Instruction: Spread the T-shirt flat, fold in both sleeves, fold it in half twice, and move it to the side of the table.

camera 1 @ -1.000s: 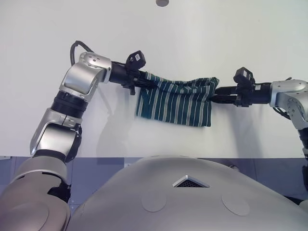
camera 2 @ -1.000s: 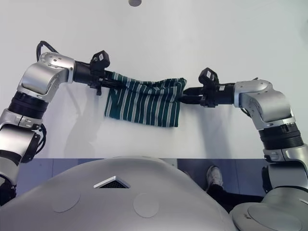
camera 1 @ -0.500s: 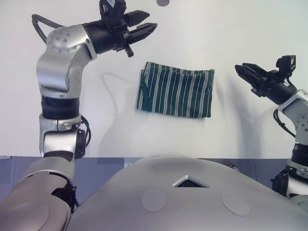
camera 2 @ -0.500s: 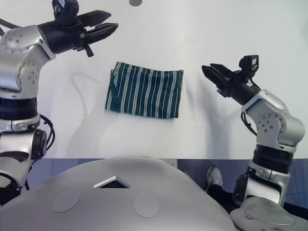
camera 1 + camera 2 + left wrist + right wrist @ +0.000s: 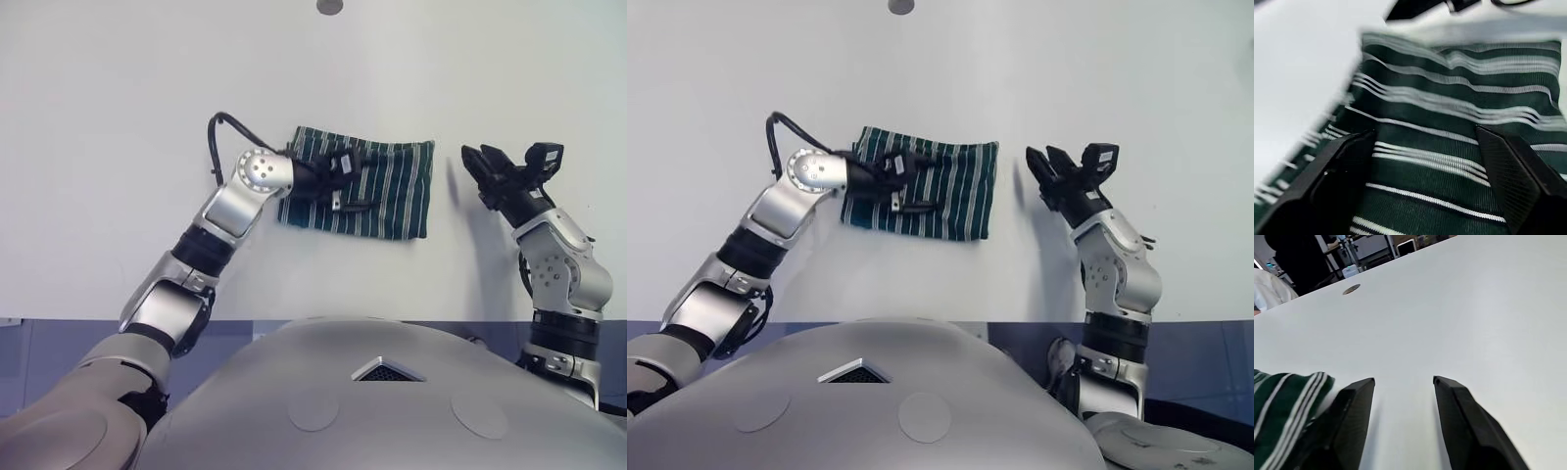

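The T-shirt (image 5: 392, 196), dark green with white stripes, lies folded into a small rectangle in the middle of the white table (image 5: 118, 147). My left gripper (image 5: 361, 184) hovers low over the shirt's left half, open, its two fingers (image 5: 1337, 181) straddling the striped cloth (image 5: 1449, 112). Whether they touch the fabric I cannot tell. My right gripper (image 5: 480, 157) is open just off the shirt's right edge, above bare table, holding nothing. In the right wrist view a corner of the shirt (image 5: 1283, 396) lies beside that gripper's fingers (image 5: 1352, 406).
A small grey disc (image 5: 330, 6) is set into the table at the far edge, also seen as the disc (image 5: 1352, 289) in the right wrist view. The table's near edge (image 5: 59, 317) runs just in front of my body. Bare tabletop lies left and right of the shirt.
One second ago both grippers held the shirt's ends; they let go and rose. Now the left arm has come down over the shirt, and the right gripper has drawn nearer its right edge.
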Tool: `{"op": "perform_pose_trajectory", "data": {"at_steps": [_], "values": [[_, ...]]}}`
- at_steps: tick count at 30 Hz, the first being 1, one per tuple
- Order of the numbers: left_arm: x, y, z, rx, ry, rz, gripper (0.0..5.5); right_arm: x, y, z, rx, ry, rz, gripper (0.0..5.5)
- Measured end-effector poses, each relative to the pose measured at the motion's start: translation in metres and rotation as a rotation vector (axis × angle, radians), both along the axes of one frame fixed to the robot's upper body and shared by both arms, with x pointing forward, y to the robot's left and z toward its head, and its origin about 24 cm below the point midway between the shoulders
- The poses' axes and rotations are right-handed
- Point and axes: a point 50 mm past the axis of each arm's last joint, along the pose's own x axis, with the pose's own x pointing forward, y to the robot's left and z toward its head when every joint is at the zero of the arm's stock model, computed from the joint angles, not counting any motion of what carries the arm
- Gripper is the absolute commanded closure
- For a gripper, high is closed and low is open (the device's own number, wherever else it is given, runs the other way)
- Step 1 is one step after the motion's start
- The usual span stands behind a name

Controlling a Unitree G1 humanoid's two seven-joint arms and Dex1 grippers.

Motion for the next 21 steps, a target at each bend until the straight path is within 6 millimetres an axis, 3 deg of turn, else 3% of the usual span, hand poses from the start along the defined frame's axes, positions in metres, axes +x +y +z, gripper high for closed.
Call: {"op": "perform_pose_trajectory", "data": {"at_steps": [2, 4, 7, 9, 11, 14, 15, 18, 19, 21], "values": [[0.007, 0.000, -0.005, -0.001, -0.019, 0.049, 1.79, 0.010, 0.000, 0.006, -0.007, -0.049, -0.005, 3.24], [0.033, 0.002, -0.005, 0.002, -0.105, 0.201, 1.79, 0.015, 0.000, 0.007, -0.006, -0.067, -0.011, 3.24], [0.076, 0.029, -0.001, 0.057, -0.224, 0.516, 1.79, 0.015, -0.003, 0.002, -0.004, -0.064, -0.026, 3.24], [0.104, 0.063, 0.004, 0.098, -0.277, 0.812, 1.79, 0.018, -0.005, -0.001, -0.002, -0.063, -0.037, 3.24], [0.118, 0.096, 0.006, 0.113, -0.269, 1.082, 1.79, 0.025, -0.006, -0.001, -0.019, -0.078, -0.044, 3.24], [0.118, 0.178, 0.004, 0.116, -0.151, 1.725, 1.79, 0.054, -0.004, 0.001, -0.045, -0.137, -0.080, 3.24], [0.114, 0.194, 0.005, 0.121, -0.137, 1.831, 1.79, 0.062, -0.001, 0.003, -0.047, -0.163, -0.092, 3.24], [0.112, 0.207, 0.011, 0.074, -0.143, 1.993, 1.79, 0.080, 0.015, 0.004, -0.014, -0.233, -0.116, 3.24], [0.118, 0.206, 0.021, 0.033, -0.182, 2.001, 1.79, 0.084, 0.018, 0.005, -0.009, -0.259, -0.135, 3.24], [0.140, 0.196, 0.061, -0.122, -0.340, 1.944, 1.79, 0.087, 0.016, 0.009, -0.038, -0.325, -0.186, 3.24]]}}
